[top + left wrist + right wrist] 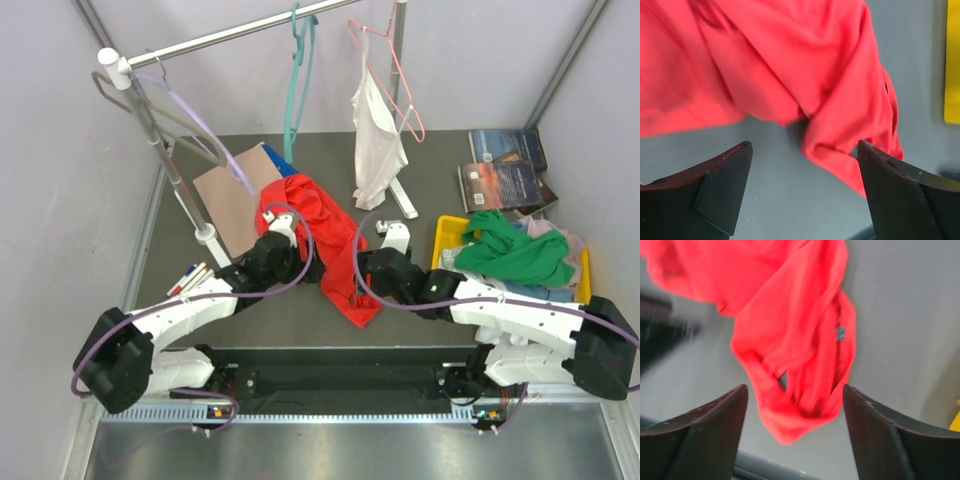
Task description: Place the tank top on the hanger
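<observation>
The red tank top (322,232) lies crumpled on the grey table between my two arms, also seen close up as the tank top (790,65) and as the tank top (790,355). On the rail above hangs the teal hanger (297,85), bare. My left gripper (283,222) sits at the garment's left edge; its wrist view shows the left gripper (802,150) open, with bare table between the fingers. At the cloth's right edge my right gripper (390,232) hovers; seen from the wrist, the right gripper (795,390) is open above the lower folds, gripping nothing.
A white top on a pink hanger (385,110) and a lavender hanger (190,110) hang on the rack (200,40). A cardboard sheet (235,195) lies behind the left arm. A yellow bin (452,235) holds a green garment (515,255). Books (510,170) at the back right.
</observation>
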Controlling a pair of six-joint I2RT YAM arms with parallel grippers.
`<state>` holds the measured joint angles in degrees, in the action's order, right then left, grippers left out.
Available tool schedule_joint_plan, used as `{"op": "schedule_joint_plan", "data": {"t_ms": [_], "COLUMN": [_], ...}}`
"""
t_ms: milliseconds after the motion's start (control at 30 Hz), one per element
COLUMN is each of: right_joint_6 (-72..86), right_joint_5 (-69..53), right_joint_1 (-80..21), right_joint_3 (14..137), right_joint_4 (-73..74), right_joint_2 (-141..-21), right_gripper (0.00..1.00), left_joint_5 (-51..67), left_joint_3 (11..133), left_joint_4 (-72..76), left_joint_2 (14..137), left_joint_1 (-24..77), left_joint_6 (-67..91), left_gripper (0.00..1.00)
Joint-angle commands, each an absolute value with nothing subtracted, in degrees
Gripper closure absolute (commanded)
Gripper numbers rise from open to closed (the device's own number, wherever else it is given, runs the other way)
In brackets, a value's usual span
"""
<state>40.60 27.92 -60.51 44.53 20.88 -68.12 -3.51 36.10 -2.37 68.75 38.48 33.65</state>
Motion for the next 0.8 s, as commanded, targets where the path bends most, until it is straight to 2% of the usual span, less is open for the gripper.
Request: {"op": "schedule_joint_plan", "data": {"t_ms": [0,133,467,533,567,667,700,767], "right_joint_6": [37.5,37.4,39.2,39.2,39.2,39.5,39.8,40.6], "right_joint_5": [21.2,19.5,16.9,15.8,14.8,11.8,11.1,9.6], "right_joint_1": [-55.3,-54.3,-52.2,-52.2,-52.2,-52.4,-52.6,-54.0], "right_joint_3": [39.2,37.3,36.5,37.0,37.1,37.4,37.2,37.3], "right_joint_4": [13.0,10.5,4.6,4.0,4.0,2.7,2.3,1.1], "right_joint_2": [-67.8,-69.7,-76.9,-79.6,-80.4,-82.3,-82.5,-82.7], "right_gripper": [0.30,0.39,0.40,0.43,0.47,0.66,0.77,0.89], "left_joint_5": [-1.8,-1.3,-0.4,-1.0,-1.1,-1.8,-2.1,-3.0], "left_joint_3": [33.6,30.6,28.7,28.5,28.4,27.1,26.1,25.4], "left_joint_4": [3.8,6.2,10.6,10.3,10.1,9.5,9.2,7.9], "left_joint_2": [67.9,68.8,73.5,73.1,72.7,70.9,70.5,68.3], "left_joint_1": [40.9,43.0,44.6,45.1,45.2,45.5,45.4,45.5], "left_joint_6": [40.8,43.7,47.8,48.2,48.7,49.8,50.1,50.5], "left_gripper": [0.14,0.19,0.23,0.23,0.23,0.23,0.23,0.23]}}
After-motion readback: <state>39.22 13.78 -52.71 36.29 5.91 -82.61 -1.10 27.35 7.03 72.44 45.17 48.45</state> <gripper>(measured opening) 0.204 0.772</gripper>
